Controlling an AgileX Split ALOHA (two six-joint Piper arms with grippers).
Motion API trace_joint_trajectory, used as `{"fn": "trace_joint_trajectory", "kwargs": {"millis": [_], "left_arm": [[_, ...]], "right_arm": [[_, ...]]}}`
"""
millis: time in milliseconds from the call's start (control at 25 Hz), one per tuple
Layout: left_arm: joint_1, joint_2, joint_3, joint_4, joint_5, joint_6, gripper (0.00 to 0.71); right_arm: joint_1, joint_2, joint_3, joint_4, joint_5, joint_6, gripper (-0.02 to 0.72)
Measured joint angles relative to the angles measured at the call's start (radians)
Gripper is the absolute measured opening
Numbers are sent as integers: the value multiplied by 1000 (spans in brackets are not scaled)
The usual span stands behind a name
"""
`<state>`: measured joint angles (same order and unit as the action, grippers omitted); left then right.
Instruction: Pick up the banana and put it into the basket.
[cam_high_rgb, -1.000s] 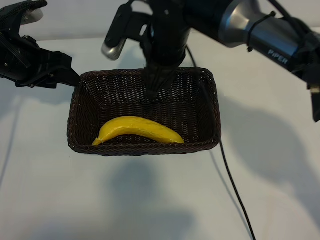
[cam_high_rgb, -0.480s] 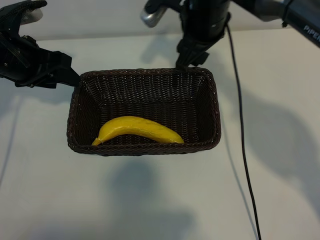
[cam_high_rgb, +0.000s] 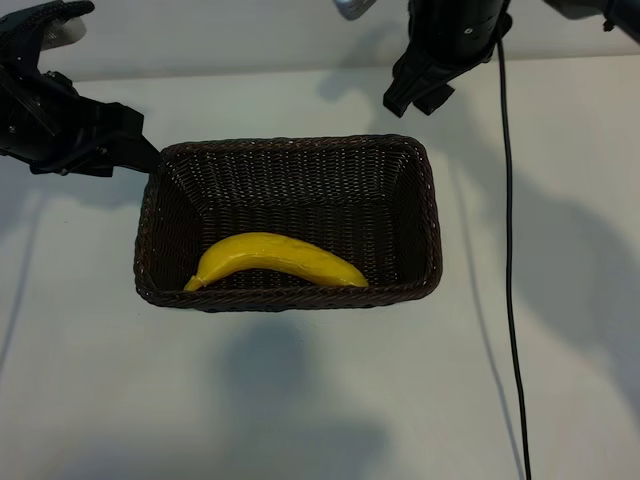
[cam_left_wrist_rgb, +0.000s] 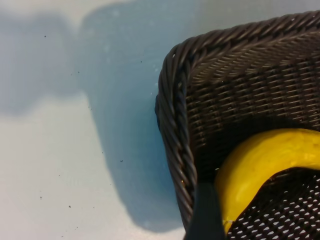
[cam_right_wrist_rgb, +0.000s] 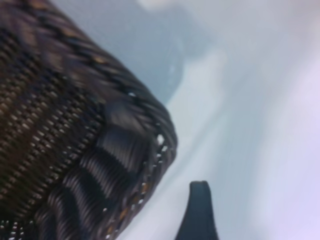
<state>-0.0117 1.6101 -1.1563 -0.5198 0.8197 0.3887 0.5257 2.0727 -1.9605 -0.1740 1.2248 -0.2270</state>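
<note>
in the basket (cam_high_rgb: 420, 215): banana (cam_high_rgb: 275, 258) lies along the near wall.
right pincer (cam_high_rgb: 420, 92): open, empty, beyond the far rim.
left pincer (cam_high_rgb: 125, 148): open, at the left corner.
handling: i'd judge it light, bruisable; grip mid-body.

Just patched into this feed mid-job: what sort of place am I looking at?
Probably a lab or test bench, not a home: a bare white tabletop, two black robot arms with a loose cable, and only a wicker basket holding a banana.
</note>
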Motion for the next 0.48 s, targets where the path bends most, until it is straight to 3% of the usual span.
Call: {"fn": "trace_joint_trajectory", "kwargs": {"millis": [240, 480], "left_arm": [[0, 0, 0, 0, -1, 0, 574], [0, 0, 0, 0, -1, 0, 574]], "right_arm": [[-24, 0, 0, 12, 0, 36, 570], [-24, -1, 0, 64, 0, 51, 562]]}}
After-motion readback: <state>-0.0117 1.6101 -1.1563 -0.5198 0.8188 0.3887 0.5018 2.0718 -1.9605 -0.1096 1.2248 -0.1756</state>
